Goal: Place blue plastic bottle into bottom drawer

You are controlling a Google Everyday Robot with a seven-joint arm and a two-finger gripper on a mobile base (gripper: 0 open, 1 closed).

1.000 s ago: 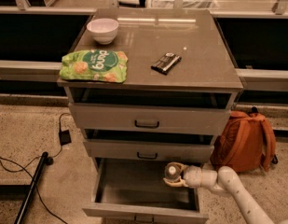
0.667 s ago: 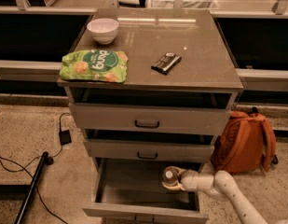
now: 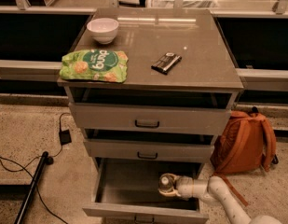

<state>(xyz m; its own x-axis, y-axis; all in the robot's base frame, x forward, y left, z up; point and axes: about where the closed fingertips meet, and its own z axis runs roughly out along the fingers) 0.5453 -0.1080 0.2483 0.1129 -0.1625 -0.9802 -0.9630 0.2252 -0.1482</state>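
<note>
The gripper (image 3: 168, 188) reaches from the right into the open bottom drawer (image 3: 127, 183). It is clamped round the bottle (image 3: 165, 181), which sits at its tip, end-on to the camera.

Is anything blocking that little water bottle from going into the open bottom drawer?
Nothing visible does. The gripper holds the small clear plastic bottle over the open grey metal bottom drawer; only the bare drawer bottom shows beneath.

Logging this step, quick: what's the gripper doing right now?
Gripper: shut on the blue plastic bottle, over the open bottom drawer.
</note>
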